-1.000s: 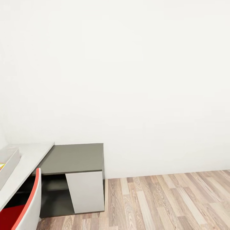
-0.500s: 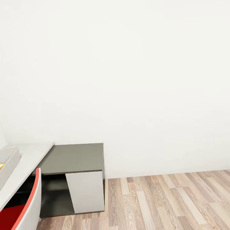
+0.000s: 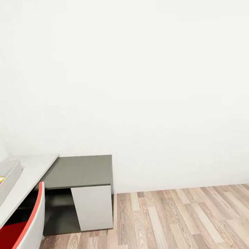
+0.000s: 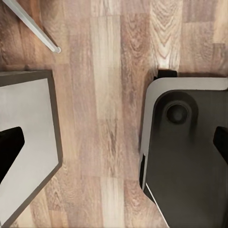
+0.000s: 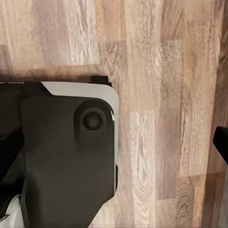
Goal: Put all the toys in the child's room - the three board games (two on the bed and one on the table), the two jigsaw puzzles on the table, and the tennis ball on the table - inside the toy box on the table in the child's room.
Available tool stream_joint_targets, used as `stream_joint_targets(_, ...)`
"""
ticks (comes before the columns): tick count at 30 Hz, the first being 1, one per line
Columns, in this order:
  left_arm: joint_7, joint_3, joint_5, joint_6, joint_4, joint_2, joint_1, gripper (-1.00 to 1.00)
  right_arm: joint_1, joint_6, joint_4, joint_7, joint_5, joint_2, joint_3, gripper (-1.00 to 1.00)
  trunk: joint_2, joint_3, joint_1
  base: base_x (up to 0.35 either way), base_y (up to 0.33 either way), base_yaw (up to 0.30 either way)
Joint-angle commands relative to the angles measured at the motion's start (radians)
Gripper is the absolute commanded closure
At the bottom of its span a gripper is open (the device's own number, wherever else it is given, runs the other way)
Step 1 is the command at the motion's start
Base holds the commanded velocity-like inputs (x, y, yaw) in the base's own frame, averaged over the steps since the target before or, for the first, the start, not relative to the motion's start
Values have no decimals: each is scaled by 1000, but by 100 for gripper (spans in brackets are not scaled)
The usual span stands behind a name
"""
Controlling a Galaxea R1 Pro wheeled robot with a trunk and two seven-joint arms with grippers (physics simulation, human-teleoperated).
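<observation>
Two pincers hang low over the wood plank floor (image 3: pixel 180 218), each with its dark fingertips spread to opposite edges of its wrist picture and nothing between them, so both stand open: the left pincer (image 4: pixel 114 145) and the right pincer (image 5: pixel 114 147), each beside the robot's dark base (image 5: pixel 66 156); nearest at the left stands the red and white swivel chair (image 3: pixel 29 224); beyond it the pale grey counter (image 3: pixel 33 171) carries the toy box (image 3: pixel 9 176) at the picture's edge, a sliver of yellow inside; next comes the lower dark grey section (image 3: pixel 81 171) with its white panel (image 3: pixel 93 207); farthest, the blank white wall (image 3: pixel 145 86).
</observation>
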Motion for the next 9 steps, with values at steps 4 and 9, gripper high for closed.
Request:
stream_joint_targets(4, 2, 9, -9, 3, -2, 0, 0, -100, 2, 7, -3, -3, -9, -2, 8, -100, -1, 0, 0, 0, 0, 0)
stream_joint_targets(9, 1, 8, -9, 3, -2, 0, 0, -100, 3, 7, -3, -3, -8, -1, 9, -100, -1, 0, 0, 0, 0, 0)
